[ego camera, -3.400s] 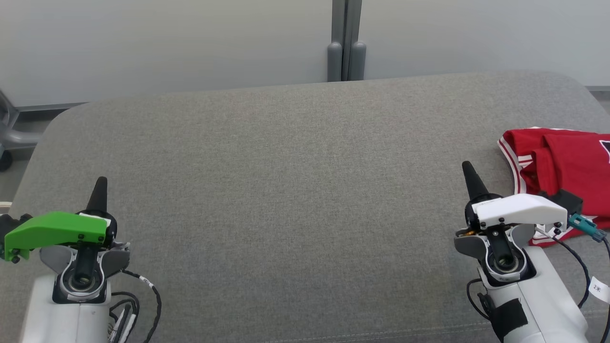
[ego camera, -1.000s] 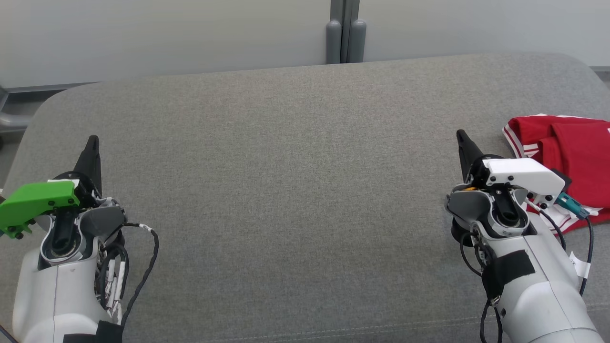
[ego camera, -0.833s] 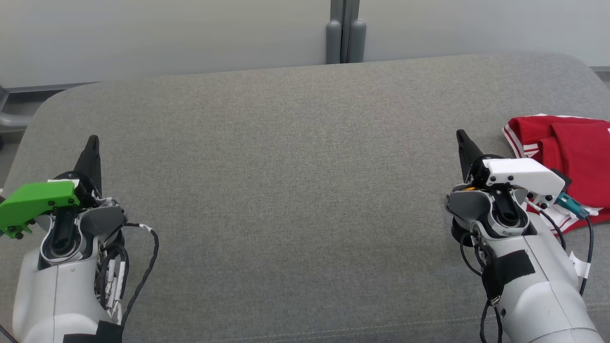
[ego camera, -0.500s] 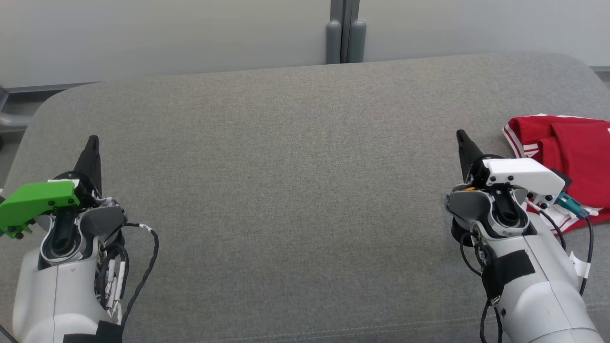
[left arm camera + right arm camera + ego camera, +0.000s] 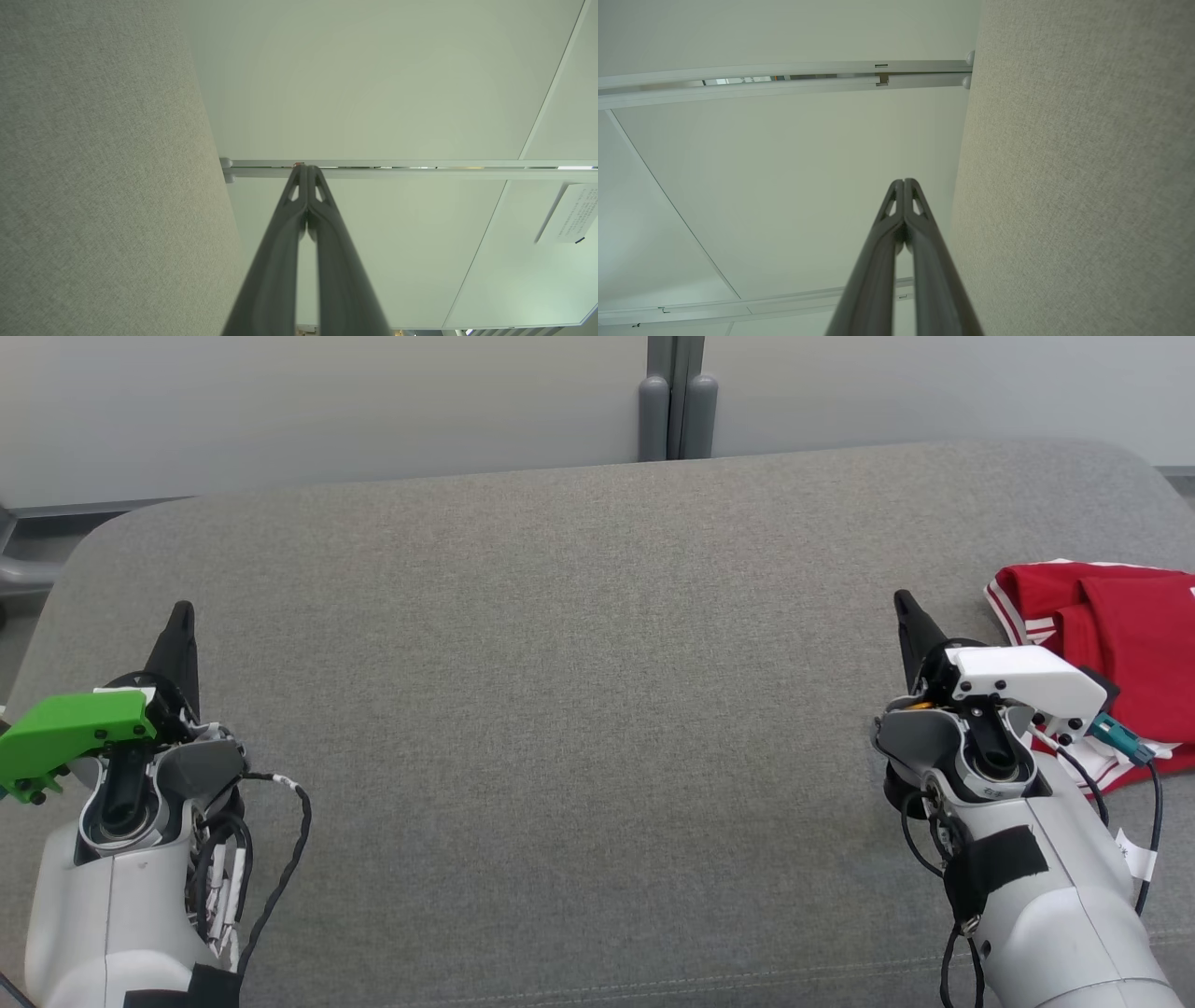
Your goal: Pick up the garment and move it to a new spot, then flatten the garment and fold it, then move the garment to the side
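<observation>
The garment (image 5: 1120, 635), red with white striped trim, lies folded at the right edge of the grey padded surface (image 5: 579, 644) in the head view, partly cut off by the frame. My right gripper (image 5: 904, 602) hovers just left of it, fingers pressed together and holding nothing; the right wrist view shows the same right gripper (image 5: 904, 181) shut against the pale wall. My left gripper (image 5: 180, 613) is at the lower left, far from the garment, also shut and empty. In the left wrist view the left gripper (image 5: 307, 168) has its tips together.
A pale partition wall (image 5: 327, 401) with a grey post (image 5: 674, 401) stands behind the surface. The surface's rounded far left corner (image 5: 103, 537) drops to the floor, where a grey metal frame (image 5: 19, 569) shows.
Over the last second nothing has moved. Compared with the oldest frame the head camera has tilted, and both arms have shifted and now sit further up the picture.
</observation>
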